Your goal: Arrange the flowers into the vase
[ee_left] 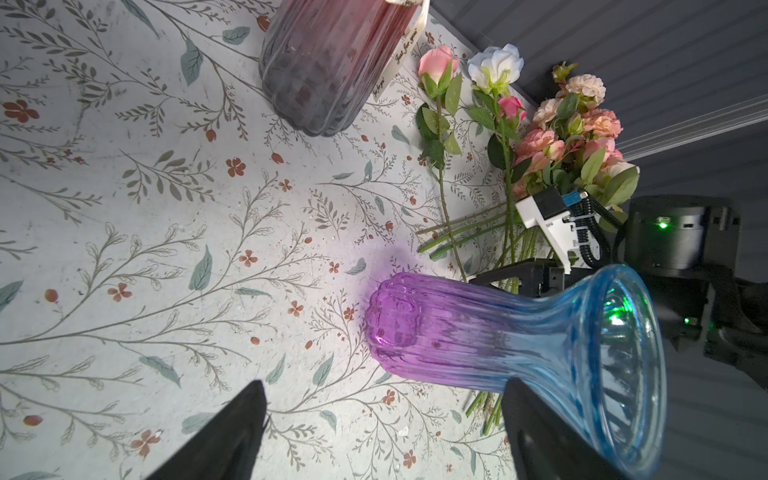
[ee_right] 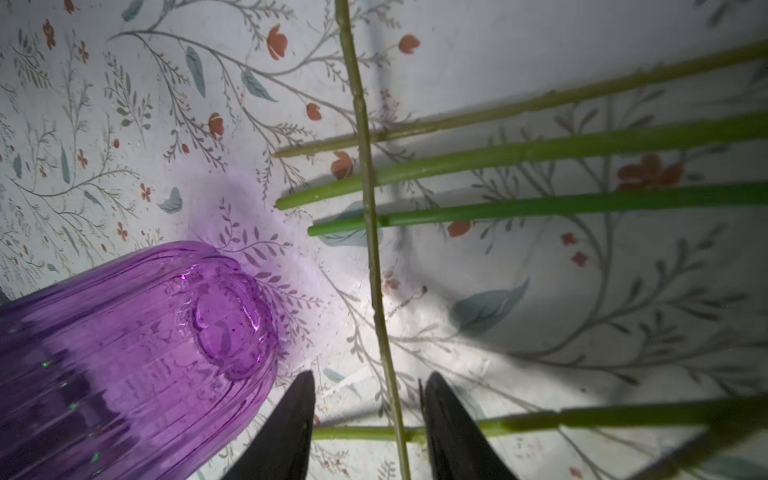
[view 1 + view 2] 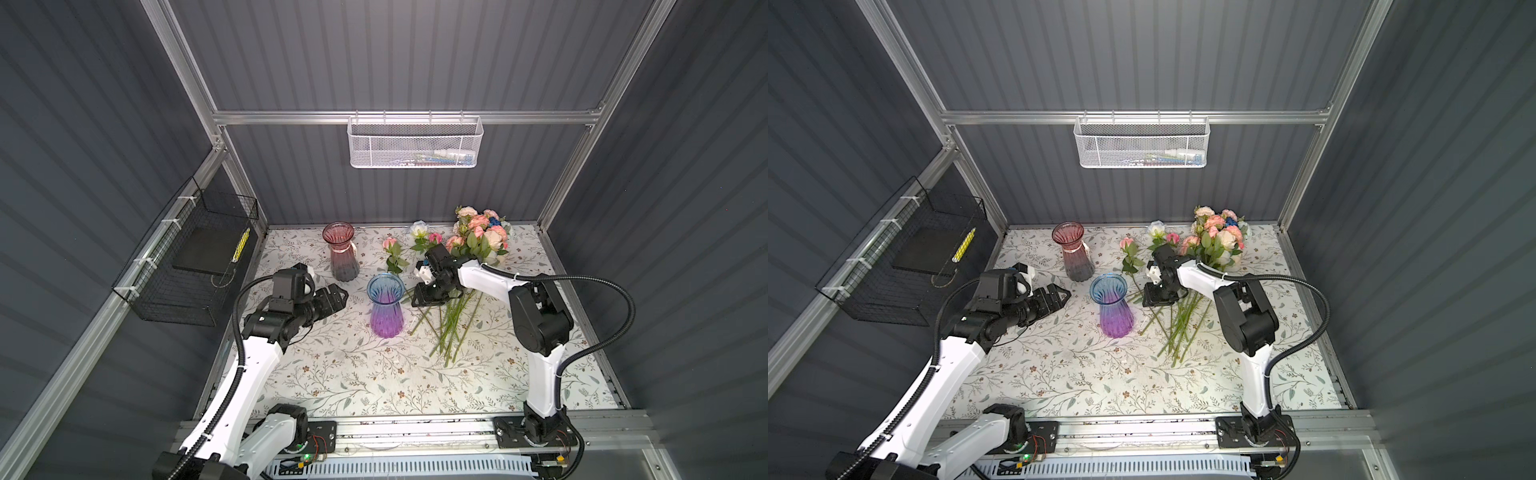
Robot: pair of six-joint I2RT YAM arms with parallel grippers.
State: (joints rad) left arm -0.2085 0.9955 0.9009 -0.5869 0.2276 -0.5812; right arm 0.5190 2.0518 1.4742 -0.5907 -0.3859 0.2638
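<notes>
A blue-to-purple glass vase (image 3: pixel 385 305) (image 3: pixel 1111 306) (image 1: pixel 498 332) (image 2: pixel 124 357) stands upright mid-table. The flowers (image 3: pixel 482 237) (image 3: pixel 1219 237) (image 1: pixel 577 129) lie in a bunch to its right, their green stems (image 3: pixel 451 328) (image 2: pixel 540 153) fanned toward the front. A single pink rose (image 3: pixel 390 243) (image 1: pixel 436 62) lies left of the bunch. My right gripper (image 3: pixel 428 297) (image 3: pixel 1156 297) (image 2: pixel 370 374) points down beside the vase, its jaws apart on either side of a thin stem (image 2: pixel 374 257), with a gap each side. My left gripper (image 3: pixel 338 297) (image 3: pixel 1061 297) (image 1: pixel 384 384) is open wide left of the vase, holding nothing.
A red-to-grey glass vase (image 3: pixel 343 253) (image 1: pixel 332 70) with a paper tag stands behind the left gripper. A pale blue-white bloom (image 3: pixel 418 228) and a pink bud (image 3: pixel 435 237) lie near the back edge. A black wire basket (image 3: pixel 187 274) hangs on the left wall, a white mesh one (image 3: pixel 415 143) on the back wall.
</notes>
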